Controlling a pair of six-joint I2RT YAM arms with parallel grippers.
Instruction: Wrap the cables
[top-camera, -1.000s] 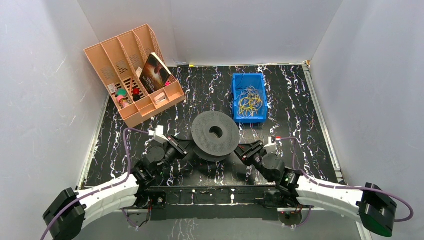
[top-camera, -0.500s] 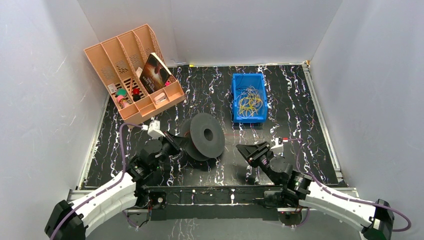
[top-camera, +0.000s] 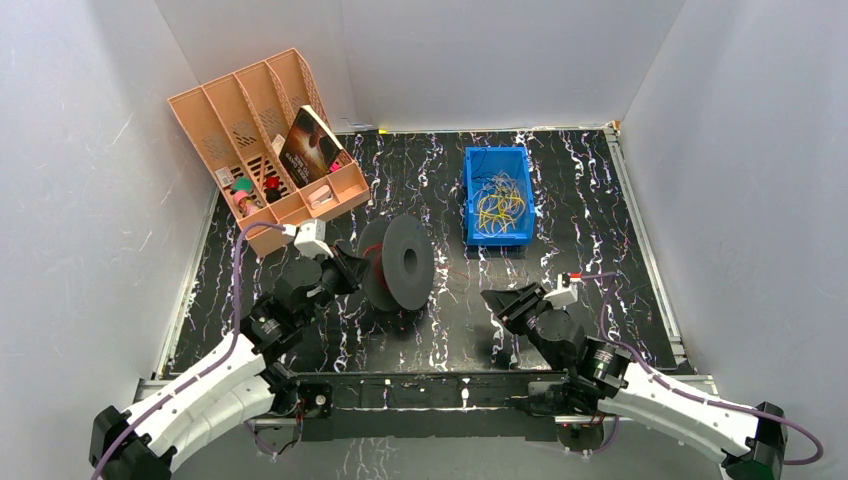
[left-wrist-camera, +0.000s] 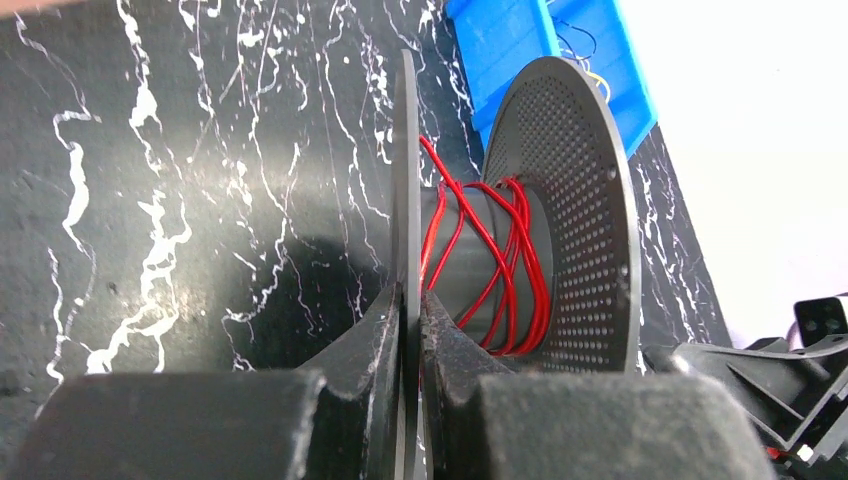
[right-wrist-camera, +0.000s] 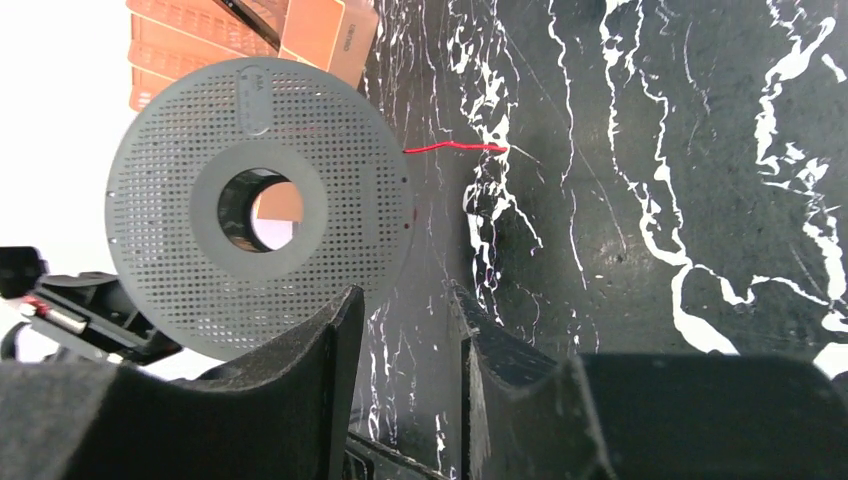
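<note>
The black perforated spool (top-camera: 400, 263) is held up on edge over the table's middle. Thin red cable (left-wrist-camera: 500, 255) is wound in several loose turns round its hub. My left gripper (top-camera: 346, 268) is shut on the spool's near flange (left-wrist-camera: 405, 180), fingers either side of the disc edge. A loose red cable end (right-wrist-camera: 455, 147) trails from the spool's right side onto the table; it also shows in the top view (top-camera: 455, 271). My right gripper (top-camera: 512, 303) is open and empty, right of the spool, whose flat face (right-wrist-camera: 260, 200) it looks at.
A blue bin (top-camera: 498, 196) with yellow wires sits behind the spool at the right. An orange desk organiser (top-camera: 265, 150) with a book and small items stands at the back left. White walls enclose the black marbled table (top-camera: 600, 220).
The left gripper has tipped the spool from flat to on edge and carried it left. The right gripper has let go and drawn back to the right and opened.
</note>
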